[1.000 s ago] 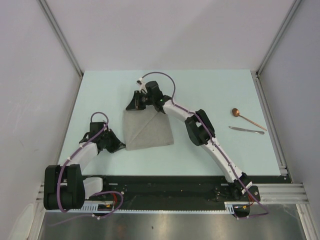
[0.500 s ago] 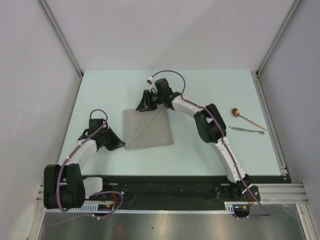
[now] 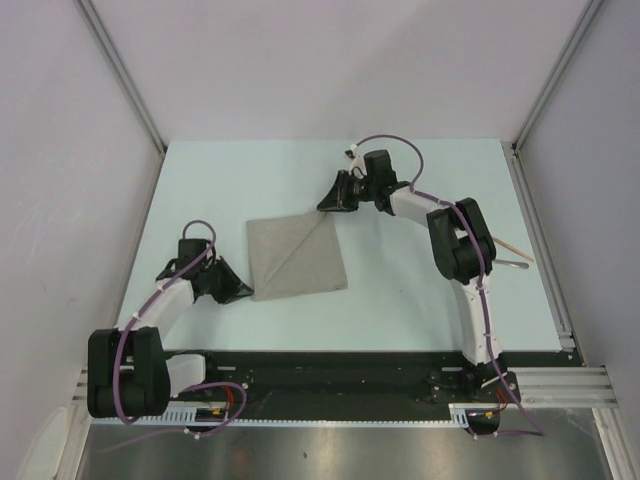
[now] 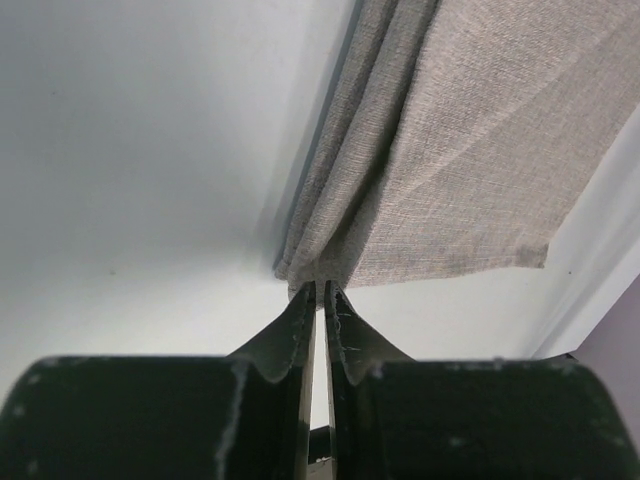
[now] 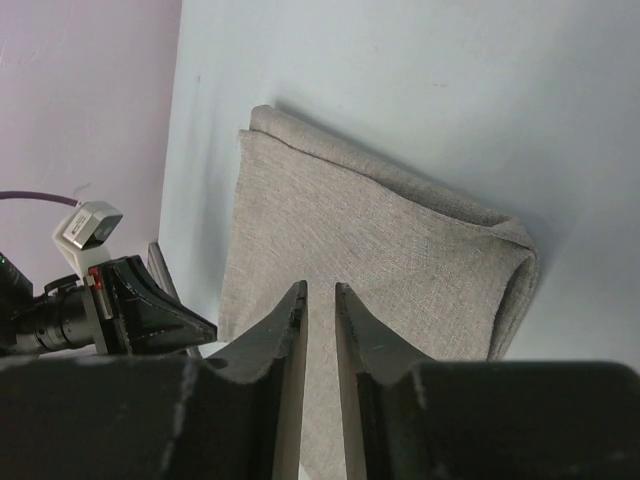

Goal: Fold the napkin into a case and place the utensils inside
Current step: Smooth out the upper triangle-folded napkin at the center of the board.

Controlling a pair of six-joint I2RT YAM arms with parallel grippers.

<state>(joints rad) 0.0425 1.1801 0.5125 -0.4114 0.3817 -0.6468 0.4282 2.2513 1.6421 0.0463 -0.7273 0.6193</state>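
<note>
Napkin [image 3: 297,258] is lying folded between both arms | left gripper [image 4: 320,288] is sitting at its near corner, jaws a slit apart, grip unclear, risking dragging the fold open | right gripper [image 5: 320,290] is hovering narrowly parted, empty | utensils [image 3: 516,262] are lying right, half hidden

napkin [image 3: 297,258]: plain grey-beige, fine weave, no pattern. desk [image 3: 420,295]: pale mint. my left hand [image 3: 246,293] and right hand [image 3: 326,204]: black. arms [image 3: 482,322] white, cables [image 3: 388,140] purple.
</note>
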